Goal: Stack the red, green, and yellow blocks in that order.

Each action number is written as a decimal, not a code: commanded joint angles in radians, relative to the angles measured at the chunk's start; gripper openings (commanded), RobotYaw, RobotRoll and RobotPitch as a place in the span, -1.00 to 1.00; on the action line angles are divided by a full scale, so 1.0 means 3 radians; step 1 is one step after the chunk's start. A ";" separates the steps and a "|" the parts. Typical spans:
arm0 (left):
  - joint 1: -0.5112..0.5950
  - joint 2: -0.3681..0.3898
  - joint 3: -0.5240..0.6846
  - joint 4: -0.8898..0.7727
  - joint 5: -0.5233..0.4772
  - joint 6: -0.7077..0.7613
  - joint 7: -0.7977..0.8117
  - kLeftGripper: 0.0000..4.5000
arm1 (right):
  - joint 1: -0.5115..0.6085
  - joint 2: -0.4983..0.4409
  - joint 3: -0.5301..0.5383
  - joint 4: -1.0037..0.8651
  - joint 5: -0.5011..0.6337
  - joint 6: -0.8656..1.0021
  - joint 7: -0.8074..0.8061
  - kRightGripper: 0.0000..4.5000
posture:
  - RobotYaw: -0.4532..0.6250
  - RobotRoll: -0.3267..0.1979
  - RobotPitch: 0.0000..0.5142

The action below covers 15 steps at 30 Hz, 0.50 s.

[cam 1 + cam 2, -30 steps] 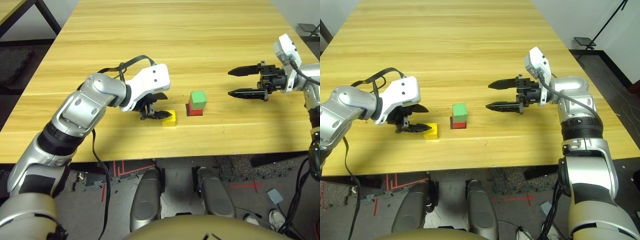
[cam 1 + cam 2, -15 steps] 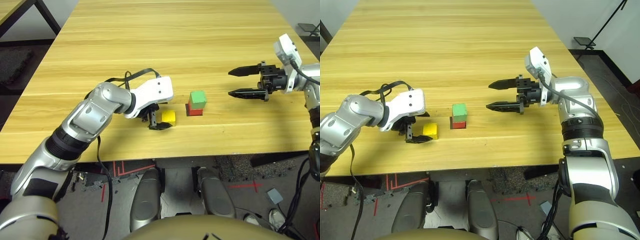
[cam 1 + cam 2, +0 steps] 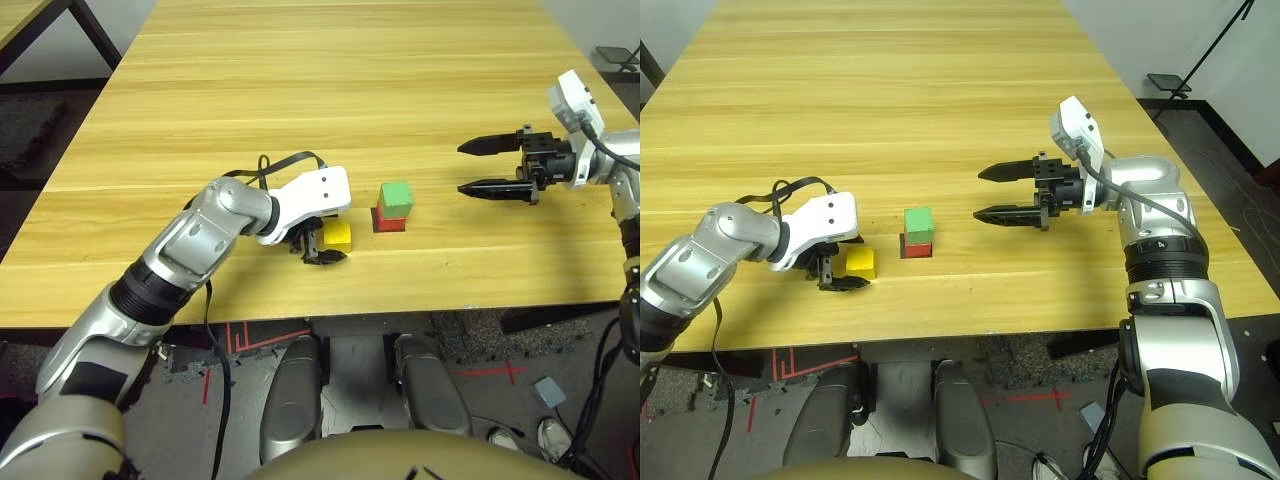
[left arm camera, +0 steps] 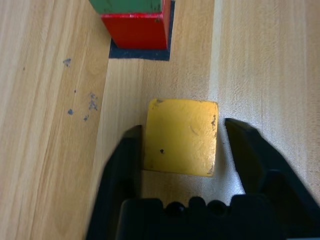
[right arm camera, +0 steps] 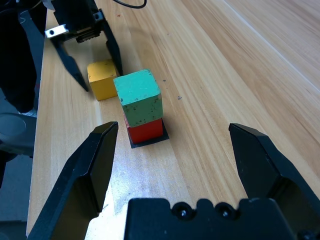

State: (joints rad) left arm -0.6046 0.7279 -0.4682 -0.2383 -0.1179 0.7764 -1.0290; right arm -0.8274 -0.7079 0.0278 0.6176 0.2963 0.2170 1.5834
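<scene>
The green block (image 3: 397, 197) sits on the red block (image 3: 390, 221), which stands on a flat black patch (image 5: 165, 136) near the table's front edge. Just left of that pair the yellow block (image 3: 338, 235) lies on the table. My left gripper (image 3: 325, 242) is low over it, jaws astride the yellow block (image 4: 181, 136). One finger (image 4: 131, 150) touches its side, and the other finger (image 4: 245, 145) stands a narrow gap away. My right gripper (image 3: 462, 167) hovers to the right of the stack, open wide and empty, pointing at the stack.
The wooden table (image 3: 350, 80) stretches bare behind the blocks. Its front edge (image 3: 400, 300) runs close below the blocks. A black cable (image 3: 285, 165) loops over my left wrist.
My left gripper has slid toward the yellow block, so the block now lies between its fingers, and the jaws have widened. The blocks and the right arm have stayed put.
</scene>
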 commanded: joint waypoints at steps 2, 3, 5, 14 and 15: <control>0.0094 -0.0039 0.0030 -0.0114 0.0012 0.0153 0.0113 -0.13 | -0.0020 0.0016 -0.0017 0.0014 0.0007 -0.0011 -0.0005 1.00 | 0.16 0.18 -0.46; 0.0079 -0.0039 0.0064 -0.0148 -0.0010 0.0201 0.0120 -0.13 | -0.0022 0.0020 -0.0017 0.0018 0.0006 -0.0014 -0.0006 1.00 | 0.17 0.18 -0.47; 0.0008 -0.0005 0.0129 -0.0212 -0.0054 0.0305 0.0096 -0.13 | -0.0022 0.0028 -0.0019 0.0017 0.0006 -0.0014 -0.0009 1.00 | 0.17 0.18 -0.49; -0.0878 0.0114 0.0419 -0.0295 -0.0406 0.1079 -0.0031 -0.13 | -0.0013 0.0028 -0.0013 0.0053 -0.0006 -0.0050 0.0011 1.00 | 0.22 0.27 -0.55; -0.0958 0.0100 0.0421 -0.0296 -0.0447 0.1155 -0.0032 -0.13 | -0.0014 0.0030 -0.0012 0.0059 -0.0008 -0.0055 0.0010 1.00 | 0.22 0.28 -0.55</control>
State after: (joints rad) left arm -0.8789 0.7634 -0.3363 -0.3082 -0.2200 1.0758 -1.0280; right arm -0.8316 -0.6970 0.0278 0.6301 0.2960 0.2101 1.5832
